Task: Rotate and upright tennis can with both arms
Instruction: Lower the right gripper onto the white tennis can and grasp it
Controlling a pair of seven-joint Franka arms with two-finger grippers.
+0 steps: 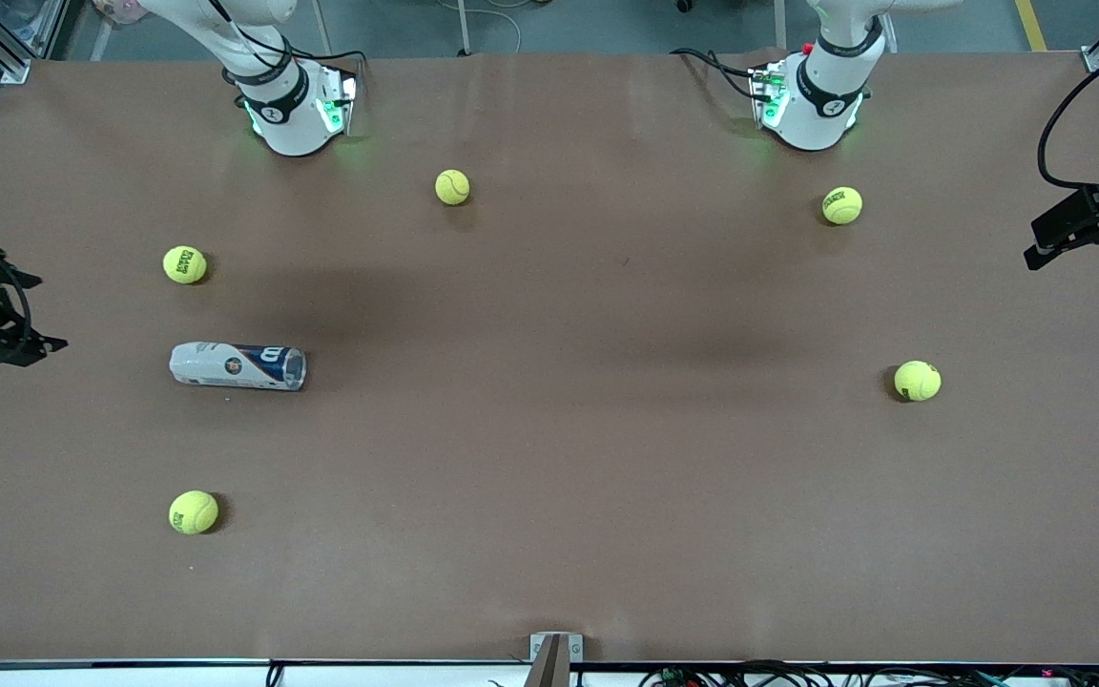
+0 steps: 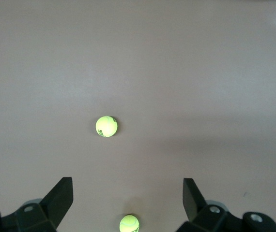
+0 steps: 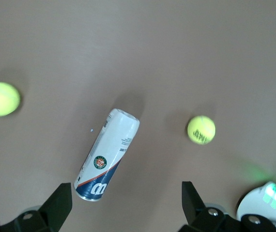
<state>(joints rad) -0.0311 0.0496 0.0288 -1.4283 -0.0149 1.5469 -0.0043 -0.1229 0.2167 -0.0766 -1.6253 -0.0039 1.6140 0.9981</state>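
Brown counter (image 1: 549,458) holds the tennis can (image 1: 238,365) lying on its side, under the right claw (image 3: 127,203), which is wide open and empty. Tennis balls (image 1: 185,264) sit nearby. The left claw (image 2: 128,198) hangs wide open, empty, over two balls (image 2: 106,126).

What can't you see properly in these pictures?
- Right tool: the front view's edge cuts off most of its arm.
- Left tool: the front view's edge cuts off its arm.
- Tennis can: whether anything is inside; its label covers it.
- One tennis ball: partly cut off by the left wrist view's edge.
- Another tennis ball: blurred in the right wrist view.
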